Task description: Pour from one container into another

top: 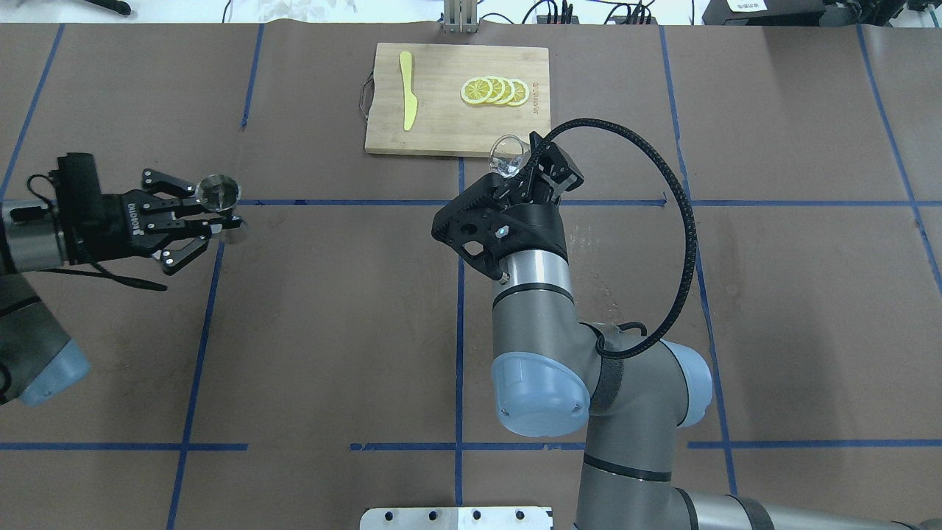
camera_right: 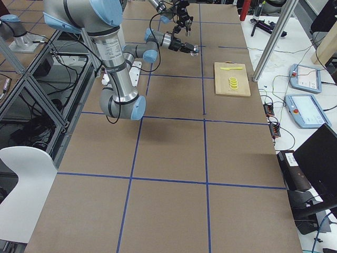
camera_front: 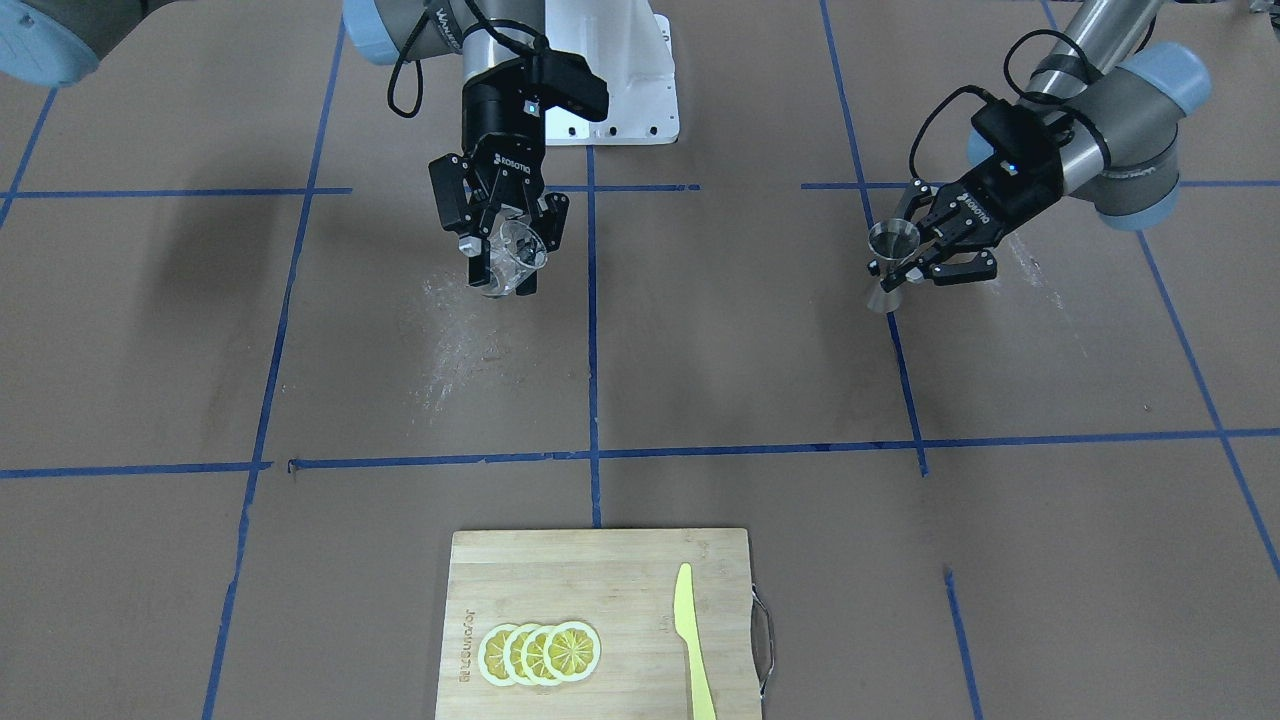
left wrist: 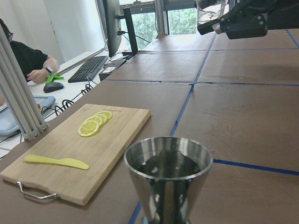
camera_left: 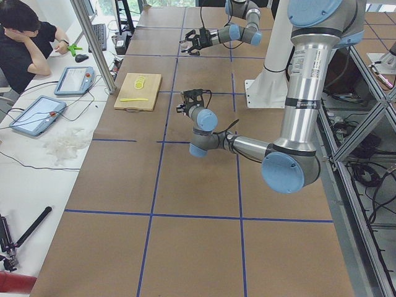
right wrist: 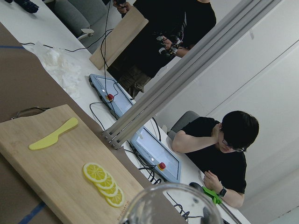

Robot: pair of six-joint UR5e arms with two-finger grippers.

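A steel jigger [top: 218, 193] stands upright in my left gripper [top: 213, 217], which is shut on its narrow waist; the front view shows this jigger [camera_front: 893, 245] and gripper [camera_front: 915, 262] at the right. The left wrist view looks into the jigger's cup [left wrist: 168, 172], where dark liquid seems to sit. My right gripper [camera_front: 510, 255] is shut on a clear glass [camera_front: 517, 250], held tilted above the table. In the overhead view that glass [top: 508, 154] sticks out of the right gripper [top: 526, 165] near the board's front edge. Its rim [right wrist: 173, 205] fills the bottom of the right wrist view.
A wooden cutting board [top: 441, 125] lies at the table's far middle, carrying lemon slices [top: 494, 90] and a yellow plastic knife [top: 407, 99]. Blue tape lines cross the brown table. Whitish smears [camera_front: 450, 340] mark the surface below the glass. Operators sit beyond the table's far side.
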